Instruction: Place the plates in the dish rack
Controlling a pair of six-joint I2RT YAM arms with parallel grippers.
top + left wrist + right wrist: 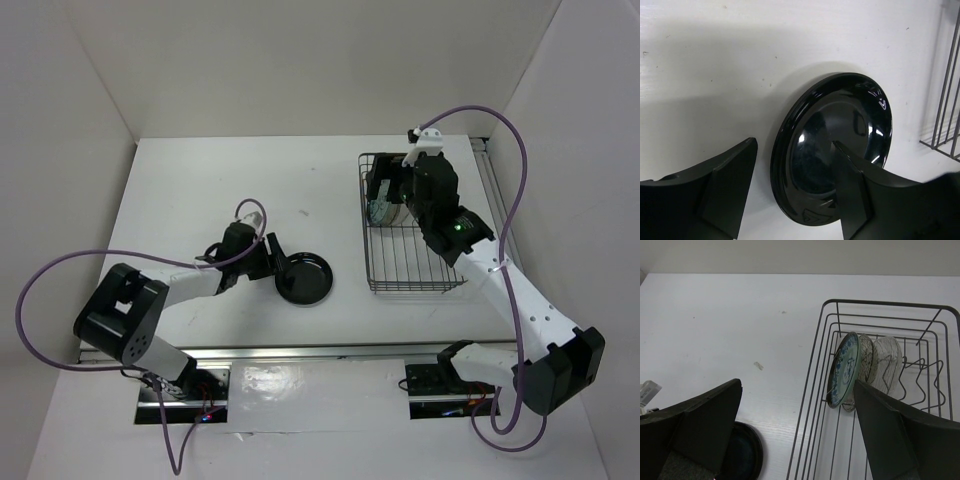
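Note:
The glossy black plate [304, 277] lies flat on the white table, left of the dish rack [372, 225]. My left gripper [272, 262] is low at the plate's left rim. In the left wrist view the gripper [795, 145] is open and straddles that rim: one finger [855, 190] lies over the black plate [840, 125], the other stands off it on the table side. Three plates stand on edge in the rack [890, 304]: the teal one [845, 367], the beige one [866, 355] and the clear glass one [886, 362]. My right gripper [797, 385] hangs open and holds nothing above the rack's left side.
The wire rack's near half [415, 265] holds no plates. Its left wall shows at the right edge of the left wrist view as dark wires [945, 100]. The black plate [745, 455] shows at the bottom left of the right wrist view. White walls enclose the table.

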